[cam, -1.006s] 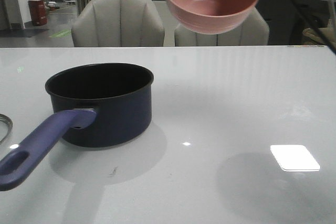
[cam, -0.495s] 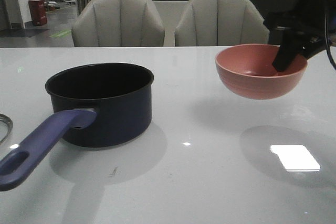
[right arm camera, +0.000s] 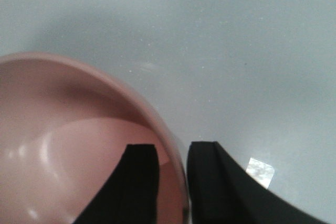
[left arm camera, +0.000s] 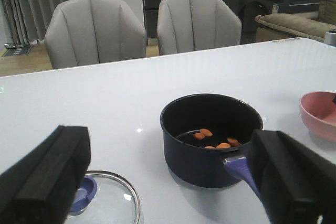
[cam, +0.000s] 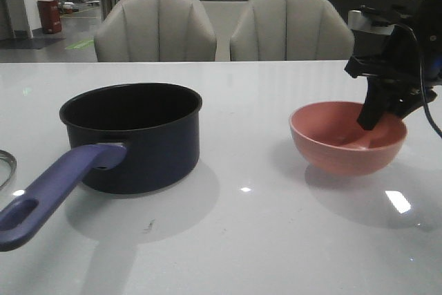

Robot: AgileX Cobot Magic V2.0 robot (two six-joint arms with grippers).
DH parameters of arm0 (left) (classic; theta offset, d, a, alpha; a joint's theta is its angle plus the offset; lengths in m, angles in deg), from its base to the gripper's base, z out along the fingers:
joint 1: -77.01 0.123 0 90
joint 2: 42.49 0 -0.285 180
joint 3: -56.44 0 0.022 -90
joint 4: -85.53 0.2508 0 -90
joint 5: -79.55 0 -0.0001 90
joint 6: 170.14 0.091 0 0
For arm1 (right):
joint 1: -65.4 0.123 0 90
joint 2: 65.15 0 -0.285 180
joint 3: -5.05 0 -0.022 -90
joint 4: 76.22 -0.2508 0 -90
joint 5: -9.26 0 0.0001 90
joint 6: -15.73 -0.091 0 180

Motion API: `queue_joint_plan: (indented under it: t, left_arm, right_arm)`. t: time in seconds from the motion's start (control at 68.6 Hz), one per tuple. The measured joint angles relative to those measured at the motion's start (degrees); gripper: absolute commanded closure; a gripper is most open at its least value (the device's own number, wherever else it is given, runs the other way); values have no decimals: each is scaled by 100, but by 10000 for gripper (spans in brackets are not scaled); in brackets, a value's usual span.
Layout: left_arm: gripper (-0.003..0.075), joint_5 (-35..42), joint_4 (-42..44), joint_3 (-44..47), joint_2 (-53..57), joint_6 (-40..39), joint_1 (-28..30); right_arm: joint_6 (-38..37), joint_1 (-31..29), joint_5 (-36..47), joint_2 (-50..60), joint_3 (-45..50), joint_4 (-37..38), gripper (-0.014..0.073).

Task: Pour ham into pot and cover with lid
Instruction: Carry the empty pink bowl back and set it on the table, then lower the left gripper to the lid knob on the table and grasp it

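The dark navy pot (cam: 138, 136) with its purple-blue handle (cam: 55, 184) stands left of centre on the white table. In the left wrist view the pot (left arm camera: 210, 145) holds several orange-pink ham chunks (left arm camera: 215, 140). The glass lid (left arm camera: 110, 203) with a blue knob lies flat left of the pot; only its rim (cam: 5, 167) shows in the front view. My left gripper (left arm camera: 168, 182) is open and empty, above the lid and the pot's handle. My right gripper (cam: 369, 119) grips the rim of the empty pink bowl (cam: 338, 150), which rests on the table at the right, with one finger inside and one outside (right arm camera: 173, 156).
Two grey chairs (cam: 155, 29) (cam: 290, 29) stand behind the table's far edge. The pink bowl also shows at the edge of the left wrist view (left arm camera: 317, 116). Bare white tabletop (cam: 262, 240) lies between pot and bowl and in front of them.
My right gripper has brought the pink bowl down from high above the table to the right, and it now rests on the tabletop. The pot and lid have not moved.
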Motion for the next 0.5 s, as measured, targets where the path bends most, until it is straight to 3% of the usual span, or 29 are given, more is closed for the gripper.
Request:
queue_joint_plan:
  t: [0.277, 0.495]
  left_arm:
    - [82, 0, 0, 0, 0, 0, 0]
    - [82, 0, 0, 0, 0, 0, 0]
  right_arm:
    - [0, 0, -23, 396, 0, 47, 198]
    - [0, 0, -130, 1576, 0, 47, 198]
